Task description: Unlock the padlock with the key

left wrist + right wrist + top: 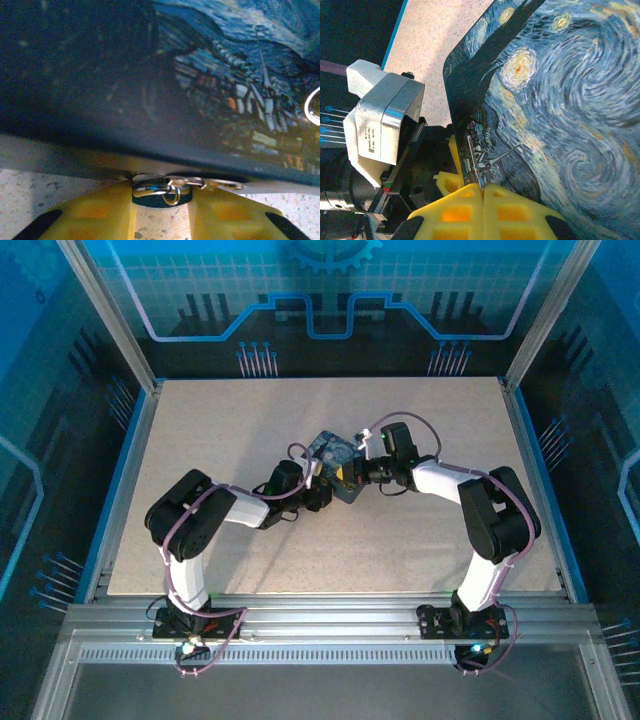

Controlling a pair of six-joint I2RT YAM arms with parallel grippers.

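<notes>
1 tin [570, 100], 1 padlock [162, 192] — 1 left hand [162, 206], 1 right hand [482, 192].

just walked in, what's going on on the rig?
Both arms meet mid-table at the painted tin. The right gripper is shut on a thin metal sliver, apparently the key, pointing at the tin's edge. The left gripper has its fingers either side of the padlock, just under the tin's edge; whether they grip it is unclear.

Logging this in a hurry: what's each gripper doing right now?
Left gripper: padlock between its jaws; grip cannot be told.
Right gripper: closed on the key.
</notes>
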